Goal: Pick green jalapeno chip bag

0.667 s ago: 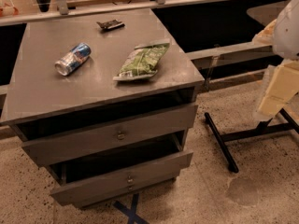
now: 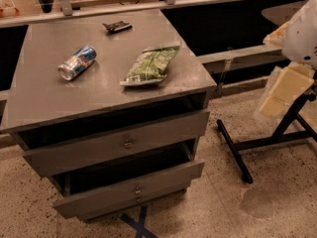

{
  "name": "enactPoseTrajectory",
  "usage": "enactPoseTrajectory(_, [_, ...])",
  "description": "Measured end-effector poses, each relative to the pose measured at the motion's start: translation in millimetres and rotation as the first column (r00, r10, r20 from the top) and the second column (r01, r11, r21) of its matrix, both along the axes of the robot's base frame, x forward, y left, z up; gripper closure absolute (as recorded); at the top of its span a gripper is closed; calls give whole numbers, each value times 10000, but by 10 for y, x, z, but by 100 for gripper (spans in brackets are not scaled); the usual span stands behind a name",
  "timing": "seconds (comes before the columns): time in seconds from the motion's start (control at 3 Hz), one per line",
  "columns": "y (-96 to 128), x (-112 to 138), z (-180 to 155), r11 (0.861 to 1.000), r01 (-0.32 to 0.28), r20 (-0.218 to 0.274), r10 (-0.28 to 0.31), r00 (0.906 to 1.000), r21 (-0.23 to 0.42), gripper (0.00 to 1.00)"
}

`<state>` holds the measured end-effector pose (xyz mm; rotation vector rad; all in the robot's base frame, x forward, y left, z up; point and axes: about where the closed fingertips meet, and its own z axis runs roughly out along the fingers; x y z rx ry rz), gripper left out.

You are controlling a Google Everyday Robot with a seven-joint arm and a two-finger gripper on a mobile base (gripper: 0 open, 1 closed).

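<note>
Cabinet top (image 2: pixel 49 95), green jalapeno chip bag (image 2: pixel 151 63) on it, gripper (image 2: pixel 283 90) aside right, state unclear

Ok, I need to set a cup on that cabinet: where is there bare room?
The front strip of the cabinet top, in front of the can and chip bag, is bare; so is the back left corner. The middle holds can and bag, with a small dark object behind. The gripper hangs right of the cabinet.

Flat on cabinet top (image 2: pixel 99 93), R side — green jalapeno chip bag (image 2: pixel 151 64) (silvery ends); tool (image 2: pixel 283 90) far R.
</note>
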<state>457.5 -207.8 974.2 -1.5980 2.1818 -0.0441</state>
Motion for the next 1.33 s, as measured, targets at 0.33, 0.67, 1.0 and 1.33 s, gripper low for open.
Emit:
enactPoseTrajectory(0.33, [61, 95, 114, 9999, -31, 562, 25, 9984, 99, 0])
enactPoseTrajectory(0.67, [59, 68, 108, 10000, -21, 476, 17, 9989, 88, 0])
enactPoseTrajectory(1.0, [240, 221, 6, 9870, 201, 966, -358, 9947, 1595, 0])
enactPoseTrajectory(1.33, [453, 442, -147, 9454, 277, 1422, -777, 9868, 3247, 0])
